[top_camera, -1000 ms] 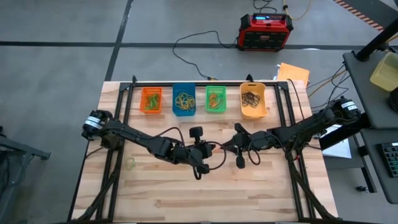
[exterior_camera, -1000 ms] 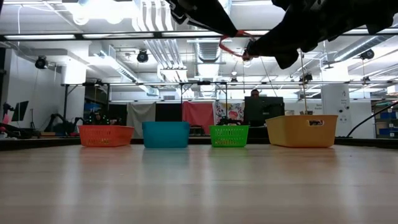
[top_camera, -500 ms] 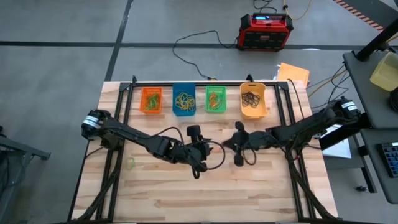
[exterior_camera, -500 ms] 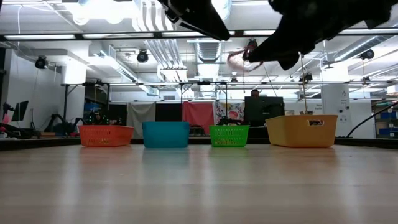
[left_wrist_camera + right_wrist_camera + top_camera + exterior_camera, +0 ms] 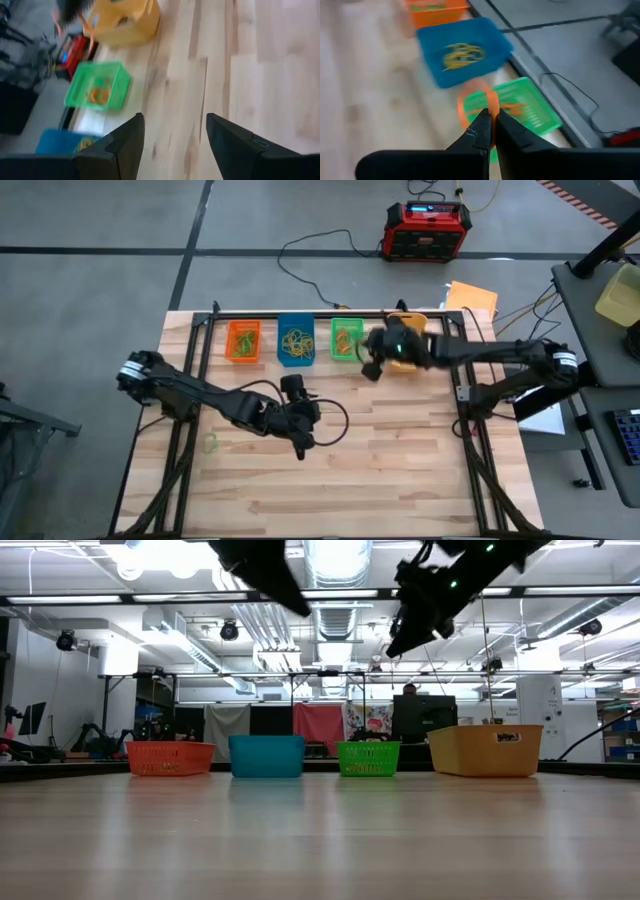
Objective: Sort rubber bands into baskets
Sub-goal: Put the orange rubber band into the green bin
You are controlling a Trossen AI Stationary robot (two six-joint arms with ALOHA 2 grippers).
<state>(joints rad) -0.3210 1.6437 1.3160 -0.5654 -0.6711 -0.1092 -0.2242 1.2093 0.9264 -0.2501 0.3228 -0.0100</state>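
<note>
- Carrying an orange band (image 5: 479, 106) pinched in your right gripper (image 5: 490, 131), over the green bin (image 5: 346, 338).
- Stay at the green bin, then release low.
- Left gripper (image 5: 172, 145) gapes empty.

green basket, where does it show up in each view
High view: the green basket is third from the left in the row at the table's far edge, by the right gripper.
Low view: green basket, centre, between the blue and yellow-orange ones.
Left wrist view: green basket, with orange bands inside.
Right wrist view: green basket, behind the held orange rubber band.
Shared landmark: the blue basket right next to it.
</note>
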